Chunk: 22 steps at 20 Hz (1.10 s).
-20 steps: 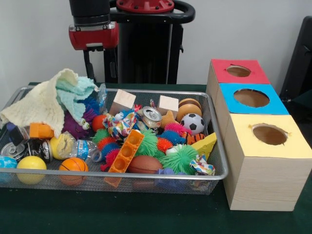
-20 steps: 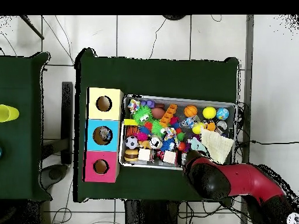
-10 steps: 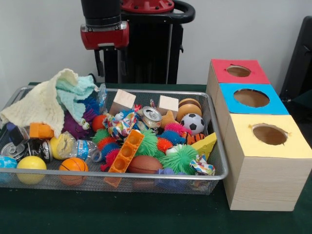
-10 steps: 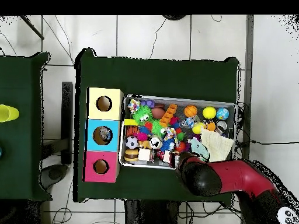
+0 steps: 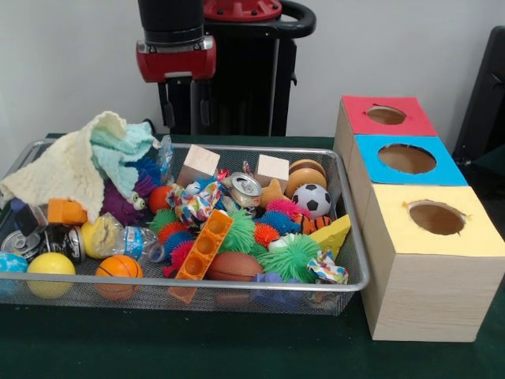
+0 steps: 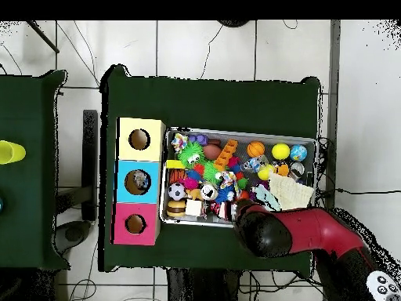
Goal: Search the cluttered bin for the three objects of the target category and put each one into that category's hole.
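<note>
Since a second ago the arm has slid sideways along the far rim of the wire basket, toward the boxes, so the pincer [image 5: 185, 113] now hangs above the counter's [image 5: 237, 351] far edge just behind the basket's middle-left stretch; its two dark fingers [image 5: 168, 114] point down with a clear gap between them and nothing in it.

Below and in front of the pincer sits the wire basket [image 5: 351, 237], heaped with toys. To the pincer's right in the front view, well apart from it, stands the row of three boxes; the red-topped box [image 5: 383, 126] is the farthest back, and its round hole [image 5: 386, 115] lies roughly level with the pincer's tips.

A cream cloth [image 5: 63, 170] is draped over the basket's left end, below and left of the pincer.

One clear water bottle [image 5: 130, 241] with a blue label lies on its side near the basket's front left, well below the pincer, between a yellow ball [image 5: 50, 268] and the orange brick [image 5: 205, 245], with an orange ball [image 5: 118, 271] just in front of it.
</note>
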Available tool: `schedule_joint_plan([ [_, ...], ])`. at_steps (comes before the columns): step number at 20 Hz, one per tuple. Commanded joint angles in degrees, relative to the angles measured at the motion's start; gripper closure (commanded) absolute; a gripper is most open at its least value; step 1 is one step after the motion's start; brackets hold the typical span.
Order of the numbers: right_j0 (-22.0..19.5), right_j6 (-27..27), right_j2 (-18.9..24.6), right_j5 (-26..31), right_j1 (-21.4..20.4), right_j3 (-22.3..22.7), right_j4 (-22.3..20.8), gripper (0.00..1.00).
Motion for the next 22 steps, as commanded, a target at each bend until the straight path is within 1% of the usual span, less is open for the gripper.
schedule_joint_plan([
  [1, 0.67, -6.51, -1.56, 7.05, 1.66, -7.03, -3.40, 0.00],
  [11, 0.31, -7.60, -1.11, 8.18, 2.30, -9.00, -3.00, 0.00],
  [16, 0.24, -7.37, -1.26, 6.53, 3.71, -9.29, -3.93, 0.00],
  [22, 0.60, -6.52, -1.79, 4.90, 4.39, -9.21, -4.91, 0.00],
])
